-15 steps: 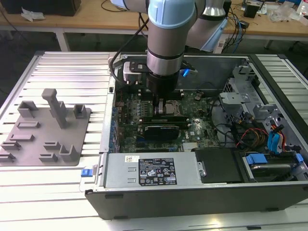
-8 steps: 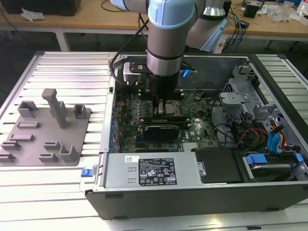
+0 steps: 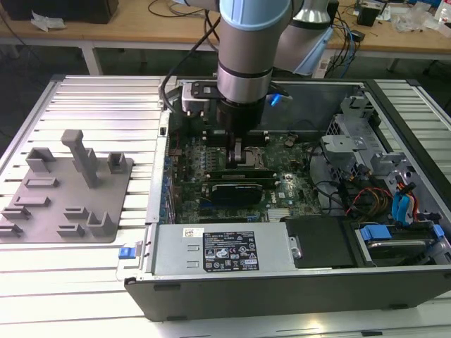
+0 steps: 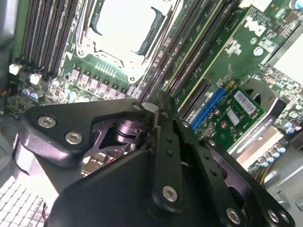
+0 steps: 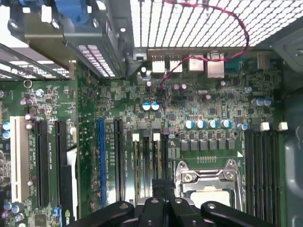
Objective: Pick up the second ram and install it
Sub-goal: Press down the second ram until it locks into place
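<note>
Slatted metal worktop (image 3: 91,98) carrying 1 open computer case (image 3: 296,282) and, at the exterior view's left, 1 grey tray (image 3: 67,204) with upright blocks. Arm reaches down into the case over the green motherboard (image 5: 189,104). Hand (image 4: 156,113): lowered at the memory slots (image 5: 147,161) beside the silver processor socket (image 5: 208,177); fingers drawn close together. Second ram: whether a stick sits between the fingers cannot be told. Graphics card (image 3: 243,191): 1, seated below.

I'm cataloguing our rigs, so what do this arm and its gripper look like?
The arm has a silver-grey tube with a light blue joint cap and black cables beside it. The gripper is matte black, built of angular linkage plates studded with silver screws.
</note>
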### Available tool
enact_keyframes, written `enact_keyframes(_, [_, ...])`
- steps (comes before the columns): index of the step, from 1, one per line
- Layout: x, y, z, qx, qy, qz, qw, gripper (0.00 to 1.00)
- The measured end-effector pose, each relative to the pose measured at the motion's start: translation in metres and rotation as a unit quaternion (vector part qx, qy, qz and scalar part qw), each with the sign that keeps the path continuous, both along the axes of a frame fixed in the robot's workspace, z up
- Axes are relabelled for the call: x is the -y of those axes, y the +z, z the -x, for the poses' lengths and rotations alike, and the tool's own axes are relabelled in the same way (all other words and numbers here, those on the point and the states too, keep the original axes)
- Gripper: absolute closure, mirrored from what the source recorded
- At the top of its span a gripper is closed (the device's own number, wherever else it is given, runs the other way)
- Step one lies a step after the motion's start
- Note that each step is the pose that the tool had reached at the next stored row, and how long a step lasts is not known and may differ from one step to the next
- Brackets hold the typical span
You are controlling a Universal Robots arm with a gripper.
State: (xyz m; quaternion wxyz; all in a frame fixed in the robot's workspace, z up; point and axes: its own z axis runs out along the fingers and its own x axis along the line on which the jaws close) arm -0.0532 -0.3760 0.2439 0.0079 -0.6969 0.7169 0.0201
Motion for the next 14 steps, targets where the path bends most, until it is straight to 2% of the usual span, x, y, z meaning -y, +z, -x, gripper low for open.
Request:
enact_keyframes(3, [0.0,0.0,-0.008,0.0,0.0,0.0,1.0,0.92])
enact_keyframes(5, [0.0,-0.0001,-0.02,0.0,0.0,-0.0001,1.0,0.92])
enact_keyframes(7, [0.0,-0.0001,-0.024,0.0,0.0,0.0,1.0,0.92])
enact_keyframes(8, [0.0,-0.0001,-0.03,0.0,0.0,0.0,1.0,0.92])
enact_keyframes(14, [0.0,-0.0001,-0.034,0.0,0.0,0.0,1.0,0.92])
